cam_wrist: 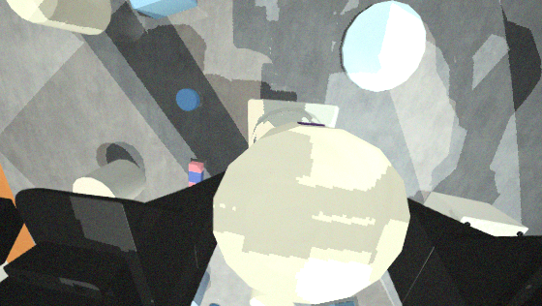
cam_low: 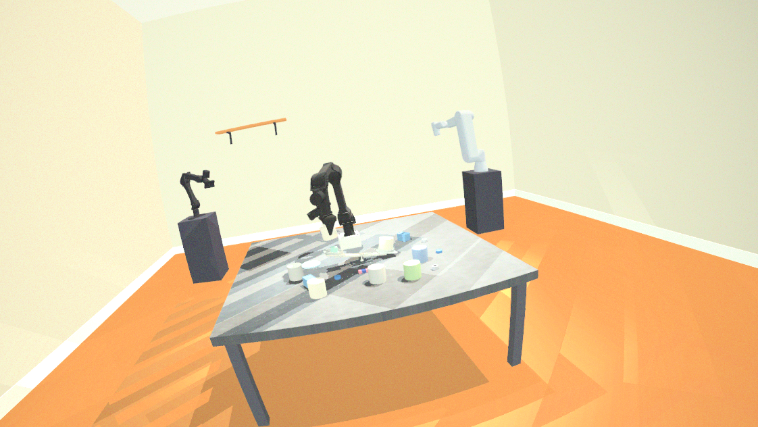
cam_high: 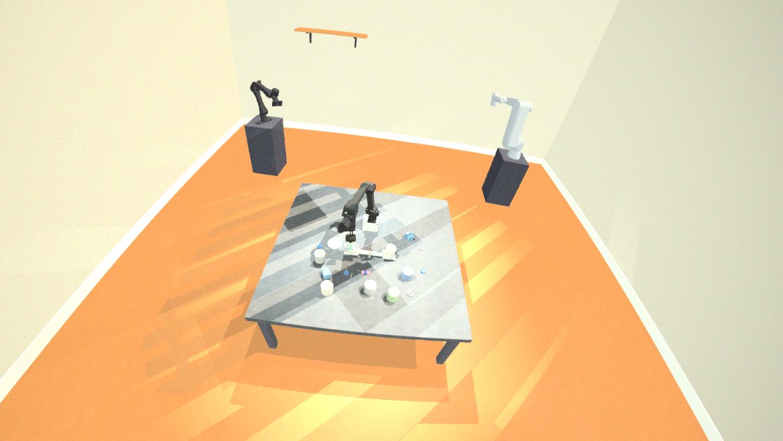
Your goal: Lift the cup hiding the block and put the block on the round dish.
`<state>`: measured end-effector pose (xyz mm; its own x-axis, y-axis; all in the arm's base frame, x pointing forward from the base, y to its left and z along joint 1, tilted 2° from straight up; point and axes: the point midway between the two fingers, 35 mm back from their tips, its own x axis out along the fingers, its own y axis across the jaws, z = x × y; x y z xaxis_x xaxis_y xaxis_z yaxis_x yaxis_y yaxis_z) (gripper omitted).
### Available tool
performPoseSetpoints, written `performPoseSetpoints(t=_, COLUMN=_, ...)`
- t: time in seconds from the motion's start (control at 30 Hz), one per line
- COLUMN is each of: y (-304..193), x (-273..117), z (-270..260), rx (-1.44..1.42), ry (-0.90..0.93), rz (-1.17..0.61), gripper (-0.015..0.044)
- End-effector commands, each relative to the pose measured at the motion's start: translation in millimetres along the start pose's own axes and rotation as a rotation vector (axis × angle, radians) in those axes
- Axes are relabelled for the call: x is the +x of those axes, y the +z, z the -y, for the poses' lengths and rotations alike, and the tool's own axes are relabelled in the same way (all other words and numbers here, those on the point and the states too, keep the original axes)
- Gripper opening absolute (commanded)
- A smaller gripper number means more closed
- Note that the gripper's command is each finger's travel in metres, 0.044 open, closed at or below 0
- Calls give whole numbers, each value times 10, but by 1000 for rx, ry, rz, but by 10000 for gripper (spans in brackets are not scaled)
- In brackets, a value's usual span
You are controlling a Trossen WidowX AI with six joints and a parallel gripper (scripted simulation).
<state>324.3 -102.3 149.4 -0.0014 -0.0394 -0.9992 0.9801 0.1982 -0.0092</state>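
Claw (cam_high: pixel 351 242) (cam_low: pixel 329 233) (cam_wrist: pixel 298 180) is well apart but stopped on the left cup (cam_high: pixel 350 244) (cam_low: pixel 323 234) (cam_wrist: pixel 312 208), which fills the gap; cup is gripped and up off the balance. Table (cam_high: pixel 377 323) (cam_low: pixel 434 298), grey, carries the lot. Black arm (cam_high: pixel 370 198) (cam_low: pixel 339 193) bends over from its white base (cam_high: pixel 370 224) (cam_low: pixel 350 242) (cam_wrist: pixel 474 210) at the far side. Balance (cam_high: pixel 372 253) (cam_low: pixel 350 256) (cam_wrist: pixel 330 115) runs left to right, mid-table, near side of the base. Right cup (cam_high: pixel 389 250) (cam_low: pixel 386 243) stands upright on its right end. Dish (cam_high: pixel 334 242) (cam_low: pixel 311 263) (cam_wrist: pixel 382 48), round and pale, is on the table left of the balance, and the held cup is not over it. Loose cups: blue (cam_high: pixel 406 274) (cam_low: pixel 419 254) and green (cam_high: pixel 392 295) (cam_low: pixel 412 270) near right, white (cam_high: pixel 369 287) (cam_low: pixel 376 273) near middle, cream (cam_high: pixel 326 288) (cam_low: pixel 317 288) near left. Two blue boxes: one (cam_high: pixel 326 273) (cam_low: pixel 308 281) just beside the cream cup, the other (cam_high: pixel 409 236) (cam_low: pixel 403 236) far right. Block (cam_high: pixel 350 248) (cam_low: pixel 334 249), pale green, sits uncovered on the balance's left end, not on the dish; the wrist view doesn't show it. Pink-and-blue bar (cam_high: pixel 365 272) (cam_low: pixel 363 271) (cam_wrist: pixel 195 171) and blue disc (cam_high: pixel 346 272) (cam_low: pixel 337 277) (cam_wrist: pixel 188 99) lie near side of the balance.
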Motion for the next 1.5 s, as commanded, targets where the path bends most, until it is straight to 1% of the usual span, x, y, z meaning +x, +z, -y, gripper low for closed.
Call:
performPoseSetpoints(t=0.0, y=1, x=1, z=-1, rx=0, ry=1, rz=0, gripper=0)
performPoseSetpoints(t=0.77, y=6, x=4, z=2, rx=0, ry=1, rz=0, gripper=0)
performPoseSetpoints(t=1.47, y=584, x=270, z=494, rx=2, ry=3, rz=5, gripper=0)
